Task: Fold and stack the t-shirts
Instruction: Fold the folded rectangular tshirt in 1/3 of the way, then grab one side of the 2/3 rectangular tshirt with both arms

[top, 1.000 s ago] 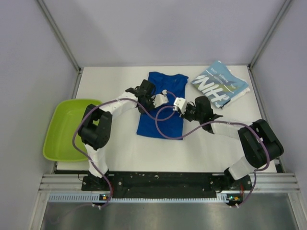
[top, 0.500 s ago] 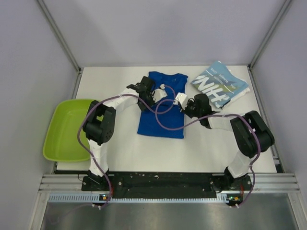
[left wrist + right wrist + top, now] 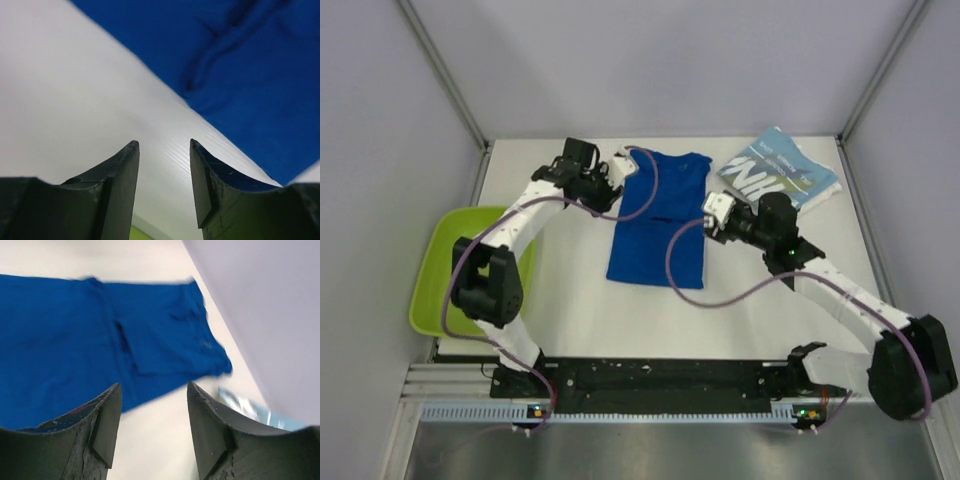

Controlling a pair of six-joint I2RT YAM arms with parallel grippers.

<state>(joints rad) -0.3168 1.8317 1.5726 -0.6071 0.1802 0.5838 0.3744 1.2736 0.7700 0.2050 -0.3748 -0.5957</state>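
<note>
Royal blue t-shirt [image 3: 655, 225] runs near-to-far, collar far; left end effector [image 3: 162, 145] and right end effector [image 3: 154, 386] part-open, empty.

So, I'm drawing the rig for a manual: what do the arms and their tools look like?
Both the left arm and right arm have white links with bulky black joints, and a purple cable loops loosely along each. The left tool and right tool carry two dark, tapering fingers each, the right pair scuffed.

Robot lab test cell: white table [image 3: 570, 310] boxed in by plain grey panels [image 3: 650, 60], aluminium rail [image 3: 670, 398] along table's near edge.
</note>
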